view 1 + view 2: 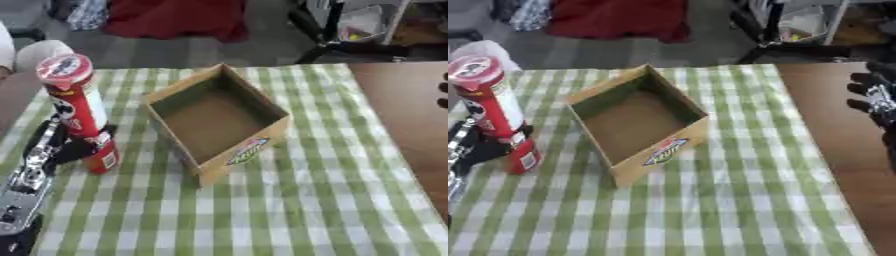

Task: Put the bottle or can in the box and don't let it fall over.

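1. The left hand (74, 149) is seen by the left edge of the surface (315, 210), at the end of a black and silver arm that comes in from the lower left corner.
2. Its dark fingers are curled round the lower part of the can (80, 112), so the can is gripped.
3. The can, a tall red tube with a red and white lid, is found near the left edge of the surface, leaning slightly with its top toward the left; whether its base is touching the cloth cannot be told.
4. The surface is covered by a green and white checked cloth (289, 190), and a bare brown strip is left along its right edge.
5. The box (216, 122), an open cardboard one with a coloured label on its near wall, is set near the middle of the surface, just to the right of the can and apart from it, with one corner turned toward the near edge. Nothing is seen inside it.
6. The right hand (874, 97) is seen only at the right edge, over the brown strip; its dark fingers are spread and nothing is held by it.
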`<state>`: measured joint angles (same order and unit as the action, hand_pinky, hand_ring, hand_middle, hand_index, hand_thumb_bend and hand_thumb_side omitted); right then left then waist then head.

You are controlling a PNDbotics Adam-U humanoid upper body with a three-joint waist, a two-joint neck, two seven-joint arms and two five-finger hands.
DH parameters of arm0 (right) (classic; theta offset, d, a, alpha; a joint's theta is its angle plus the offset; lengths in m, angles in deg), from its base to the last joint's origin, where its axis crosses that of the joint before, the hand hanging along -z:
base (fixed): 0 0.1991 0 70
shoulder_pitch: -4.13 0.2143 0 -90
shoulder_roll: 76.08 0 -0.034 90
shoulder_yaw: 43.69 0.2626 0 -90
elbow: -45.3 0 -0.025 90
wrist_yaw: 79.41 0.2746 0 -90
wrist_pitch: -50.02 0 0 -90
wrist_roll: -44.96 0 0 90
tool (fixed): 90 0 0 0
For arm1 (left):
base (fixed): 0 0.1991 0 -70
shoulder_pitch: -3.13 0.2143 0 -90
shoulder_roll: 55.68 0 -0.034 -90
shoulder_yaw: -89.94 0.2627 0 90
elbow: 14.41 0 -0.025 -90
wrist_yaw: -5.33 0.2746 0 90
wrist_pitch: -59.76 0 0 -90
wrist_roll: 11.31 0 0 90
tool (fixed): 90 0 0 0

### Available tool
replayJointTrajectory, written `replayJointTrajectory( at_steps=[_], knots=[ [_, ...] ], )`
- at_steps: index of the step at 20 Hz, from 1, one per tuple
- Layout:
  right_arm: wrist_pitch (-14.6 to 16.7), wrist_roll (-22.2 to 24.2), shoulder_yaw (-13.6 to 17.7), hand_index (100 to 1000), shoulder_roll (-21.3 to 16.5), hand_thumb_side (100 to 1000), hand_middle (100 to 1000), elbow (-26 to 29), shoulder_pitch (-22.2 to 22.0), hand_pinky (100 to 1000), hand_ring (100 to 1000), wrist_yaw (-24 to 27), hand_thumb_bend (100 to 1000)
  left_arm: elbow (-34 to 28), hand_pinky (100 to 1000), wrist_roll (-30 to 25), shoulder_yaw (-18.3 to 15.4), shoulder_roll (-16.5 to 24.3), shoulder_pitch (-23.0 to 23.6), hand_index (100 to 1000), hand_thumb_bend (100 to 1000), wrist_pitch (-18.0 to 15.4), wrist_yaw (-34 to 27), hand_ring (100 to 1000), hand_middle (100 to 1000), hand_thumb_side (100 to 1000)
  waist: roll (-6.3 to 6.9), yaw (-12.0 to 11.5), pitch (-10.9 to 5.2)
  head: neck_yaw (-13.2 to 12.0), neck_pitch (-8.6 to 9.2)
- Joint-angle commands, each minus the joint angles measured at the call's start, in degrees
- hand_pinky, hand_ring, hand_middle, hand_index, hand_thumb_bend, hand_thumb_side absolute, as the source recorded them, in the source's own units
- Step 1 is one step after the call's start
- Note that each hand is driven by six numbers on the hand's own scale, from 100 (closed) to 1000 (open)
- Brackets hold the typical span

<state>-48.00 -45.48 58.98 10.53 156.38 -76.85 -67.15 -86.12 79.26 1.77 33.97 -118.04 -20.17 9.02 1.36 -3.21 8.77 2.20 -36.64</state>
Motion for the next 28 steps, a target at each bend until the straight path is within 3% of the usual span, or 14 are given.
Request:
replayJointTrajectory(
  at_steps=[1, 13, 28],
  knots=[
    [-0.01, -0.11, 0.46, 893, -0.67, 574, 774, 0.6, 0.58, 835, 849, 0.06, 100, 0.22, 904, 0.98, 0.0, 0.81, -0.39, 686, 100, 0.56, -0.34, 700, 794, 100, -0.08, 0.07, -0.81, -0.05, 0.71],
    [0.04, -0.09, 0.5, 892, -0.71, 573, 767, 0.64, 0.51, 838, 842, 0.08, 100, -0.23, 780, 3.76, -0.12, 1.19, -0.39, 580, 100, 1.83, -0.55, 605, 735, 100, -0.05, 0.06, -0.93, 0.06, 0.6],
    [0.06, -0.09, 0.51, 891, -0.76, 575, 762, 0.72, 0.46, 840, 838, 0.22, 100, -1.91, 735, 8.45, -0.88, 1.75, -0.19, 463, 100, 0.18, 0.49, 558, 574, 100, -0.02, -0.04, -1.1, 0.29, 0.37]
  ],
)
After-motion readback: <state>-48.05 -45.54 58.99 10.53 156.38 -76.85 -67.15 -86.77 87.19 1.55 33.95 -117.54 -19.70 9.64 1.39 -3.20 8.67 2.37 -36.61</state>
